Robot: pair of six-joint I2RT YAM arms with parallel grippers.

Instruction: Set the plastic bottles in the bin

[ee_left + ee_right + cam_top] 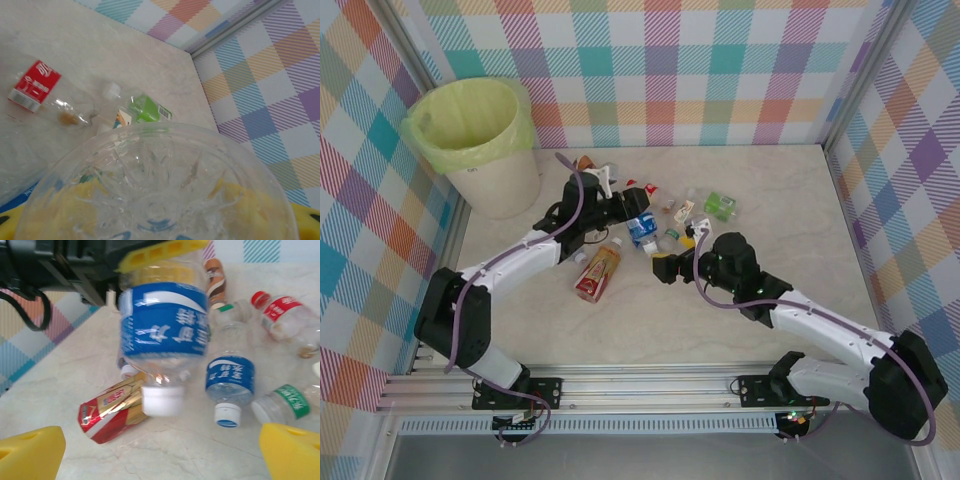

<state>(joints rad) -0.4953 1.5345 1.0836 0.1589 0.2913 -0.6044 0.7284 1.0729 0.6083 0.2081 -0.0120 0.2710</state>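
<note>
Overhead, the bin stands in the far left corner of the table, well apart from the bottles, which lie bunched near the middle. The left claw reaches into the bunch and pinches a blue bottle. Just beside it on the near side lies a red-gold bottle. The right claw sits at the bunch's near right edge, spread wide and holding nothing.

From the left wrist, the clear base of the blue bottle looms close, with the yellow of the fingers showing to either side of it. Beyond it on the table lie a red-label bottle and a green-label bottle, close together.

From the right wrist, the right claw's two yellow fingertips stand far apart at the lower corners. Ahead, the blue bottle hangs cap down, a yellow finger of the left claw pressed against its upper end. The red-gold bottle lies on the table behind its cap. To the right lies a second blue bottle, cap toward the camera, with the red-label bottle beyond it and a brown bottle farther back.
</note>
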